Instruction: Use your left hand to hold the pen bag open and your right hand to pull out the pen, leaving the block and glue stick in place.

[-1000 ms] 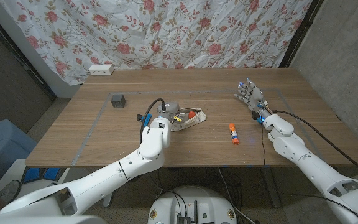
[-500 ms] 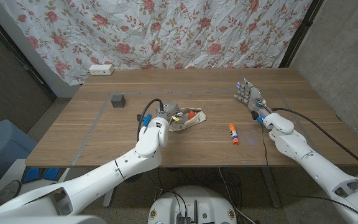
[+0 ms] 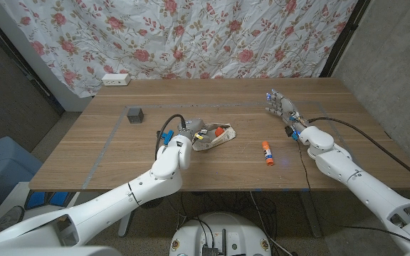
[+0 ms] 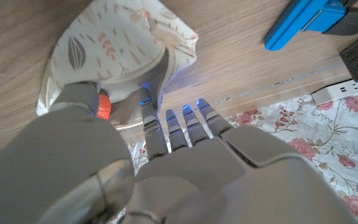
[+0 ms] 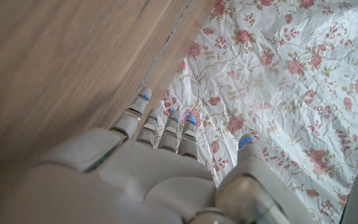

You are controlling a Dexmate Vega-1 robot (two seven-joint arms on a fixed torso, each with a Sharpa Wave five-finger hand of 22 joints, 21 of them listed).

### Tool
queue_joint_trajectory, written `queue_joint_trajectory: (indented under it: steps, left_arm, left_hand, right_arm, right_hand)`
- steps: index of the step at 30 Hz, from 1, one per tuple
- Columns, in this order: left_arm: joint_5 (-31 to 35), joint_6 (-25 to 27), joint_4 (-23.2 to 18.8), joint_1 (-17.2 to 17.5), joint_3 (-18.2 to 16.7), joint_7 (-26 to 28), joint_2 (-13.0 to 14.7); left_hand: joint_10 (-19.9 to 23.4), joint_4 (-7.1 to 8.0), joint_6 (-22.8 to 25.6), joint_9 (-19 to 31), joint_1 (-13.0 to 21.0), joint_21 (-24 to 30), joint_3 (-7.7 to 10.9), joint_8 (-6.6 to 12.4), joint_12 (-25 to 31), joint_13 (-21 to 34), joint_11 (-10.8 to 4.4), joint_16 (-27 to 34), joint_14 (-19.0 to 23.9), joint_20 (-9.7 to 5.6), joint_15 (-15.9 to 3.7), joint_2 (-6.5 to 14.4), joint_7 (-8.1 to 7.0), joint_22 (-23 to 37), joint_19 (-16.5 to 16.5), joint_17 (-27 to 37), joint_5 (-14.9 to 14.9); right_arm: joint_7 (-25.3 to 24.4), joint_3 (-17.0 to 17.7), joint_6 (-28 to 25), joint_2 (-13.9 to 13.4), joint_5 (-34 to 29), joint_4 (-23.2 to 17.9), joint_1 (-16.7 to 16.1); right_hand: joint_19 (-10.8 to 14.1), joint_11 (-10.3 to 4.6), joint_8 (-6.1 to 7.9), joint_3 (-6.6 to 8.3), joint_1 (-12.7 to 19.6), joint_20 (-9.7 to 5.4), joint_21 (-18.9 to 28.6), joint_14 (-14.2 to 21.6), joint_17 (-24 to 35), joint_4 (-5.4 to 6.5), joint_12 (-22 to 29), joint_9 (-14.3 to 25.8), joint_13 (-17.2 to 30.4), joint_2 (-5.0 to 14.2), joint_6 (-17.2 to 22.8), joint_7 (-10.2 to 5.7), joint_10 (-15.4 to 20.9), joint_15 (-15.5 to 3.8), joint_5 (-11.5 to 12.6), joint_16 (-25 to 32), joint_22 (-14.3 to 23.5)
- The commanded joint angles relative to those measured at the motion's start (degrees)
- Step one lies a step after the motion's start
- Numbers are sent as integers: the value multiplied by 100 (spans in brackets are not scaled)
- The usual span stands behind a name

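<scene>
Currently the left hand [image 3: 191, 131] is on the pen bag [image 3: 216, 137], which lies near the middle of the wooden table [image 3: 155, 107], its pale leaf-printed fabric bunched up. In the left wrist view the fingers [image 4: 157, 134] press down on the bag [image 4: 120, 50] at its mouth, with an orange-red object [image 4: 103, 107] showing just beside the thumb; I cannot tell whether the fingers pinch the fabric or only press it, nor what that object is. A glue stick [image 3: 267, 152] with an orange cap lies on bare wood toward the near edge, well apart from the bag and between the two hands. A small dark block [image 3: 134, 114] sits toward the left side of the table, apart from everything else. A white power strip [image 3: 115, 79] lies at the far left corner.

The right hand [image 3: 282, 108] is up near the right edge, holding nothing, fingers straight and slightly apart. In the right wrist view those fingers [image 5: 166, 127] reach toward the flowered curtain [image 5: 278, 68] beyond the table's far edge. The pen itself cannot be made out.
</scene>
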Motion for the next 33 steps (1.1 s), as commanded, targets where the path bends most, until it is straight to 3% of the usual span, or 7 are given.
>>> queue_joint_trajectory:
  steps: [1,12,33]
  left_arm:
    - [-319,-126,-16,-59,-30,165,142]
    - [-418,-152,70,-126,23,285,155]
    - [-542,-265,145,-175,84,466,177]
  left_hand:
    - [-17,19,-34,13,-41,9,-26,-8,-3,24,-2,7,-32,-12,-9,-4,-19,18,-39,8,30]
    - [-41,36,-77,12,-94,19,-60,2,6,23,-4,13,-49,-2,-10,6,-10,18,-47,9,32]
    - [-58,44,-100,10,-153,29,-109,25,23,23,7,25,-63,-9,-4,19,-8,17,-62,8,40]
  right_arm:
    - [-595,-254,-77,-235,-994,-408,-10]
    - [-976,-359,-491,-544,-1764,-1031,-110]
    - [-949,-659,-1695,-926,-2863,-1930,28]
  right_hand:
    - [-47,-21,42,16,23,-18,-3,61,-10,-40,-6,11,24,1,77,0,8,-13,-20,42,26]
    - [-250,-20,34,49,152,-6,-51,-37,-54,-155,-58,13,23,-65,131,-58,-148,-29,-38,-24,23]
    - [-375,-91,69,144,633,-33,-28,-115,-117,-372,-83,30,26,-329,163,-205,-384,-32,-56,-78,13]
